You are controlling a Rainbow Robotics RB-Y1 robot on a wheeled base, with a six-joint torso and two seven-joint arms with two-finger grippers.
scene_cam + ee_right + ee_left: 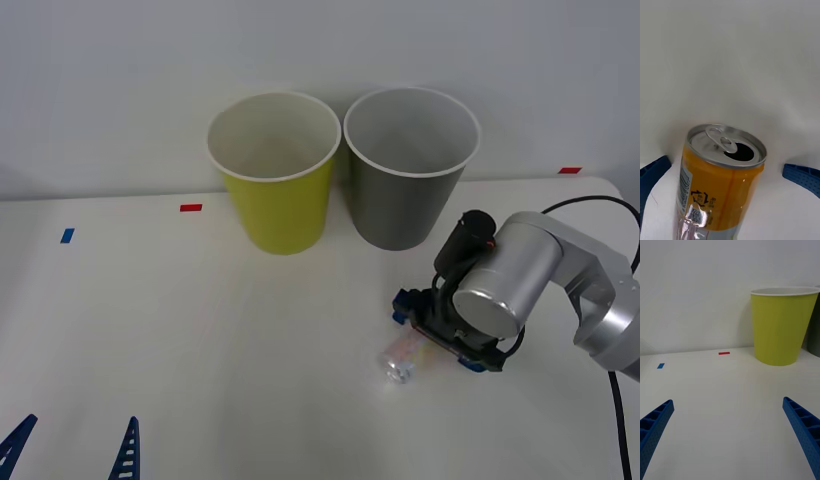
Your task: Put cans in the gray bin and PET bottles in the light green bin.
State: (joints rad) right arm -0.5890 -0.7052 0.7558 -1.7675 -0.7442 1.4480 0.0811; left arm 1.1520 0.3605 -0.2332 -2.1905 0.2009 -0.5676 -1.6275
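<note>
Can (400, 358) lies on side on table (200, 360), front-right area, well apart from both bins. Right gripper (432, 335) straddles it, fingers (801, 177) spread, not touching can; arm hides can's rear end in front view. Gray bin (405, 170) beside light green bin (275, 180) at back edge. Left gripper (730, 435) released, parked front-left corner, all but fingertips cut off by frame. Wide free table between.

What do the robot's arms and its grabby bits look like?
The right arm is made of shiny silver-gray rounded tubes, with a black part near the wrist and a black cable looping beside it. Its right tool has blue parts at the end. The left tool has two blue, ribbed fingers with little open cells, pointed like fins.
</note>
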